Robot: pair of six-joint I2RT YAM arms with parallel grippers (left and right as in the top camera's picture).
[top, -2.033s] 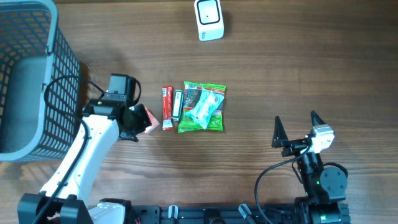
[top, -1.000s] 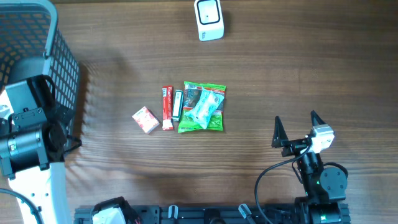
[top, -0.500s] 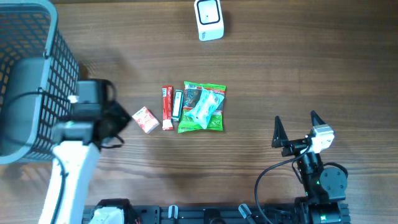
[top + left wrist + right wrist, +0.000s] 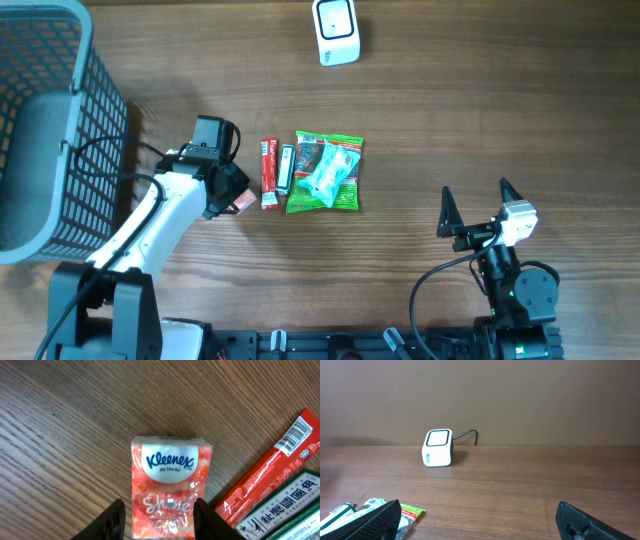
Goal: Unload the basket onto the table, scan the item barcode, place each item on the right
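Lying flat on the wooden table [image 4: 450,110], a red-and-white Kleenex tissue pack [image 4: 170,485] is seen at the left end of a row of goods. It is framed by the left gripper [image 4: 159,515], whose jaws are parted and set one to each side of the pack's lower end; whether the pads touch the wrapper cannot be told. The brand name is read only in the left wrist view; from overhead the pack is largely covered by the gripper, with just a corner showing. Just right of it a red sachet [image 4: 265,470] is laid, a barcode printed at its end. Beside that are a narrow green-and-white packet [image 4: 285,168] and a green snack bag [image 4: 345,195] with a pale blue packet [image 4: 328,172] on top: five items are counted. One white scanner [image 4: 438,448] is stood at the table's far edge, its cable shown only by the right wrist camera. One grey mesh basket [image 4: 95,110], caught overhead alone, is placed at the far left. The right gripper [image 4: 474,190] is held well apart from the goods, jaws spread wide and empty.
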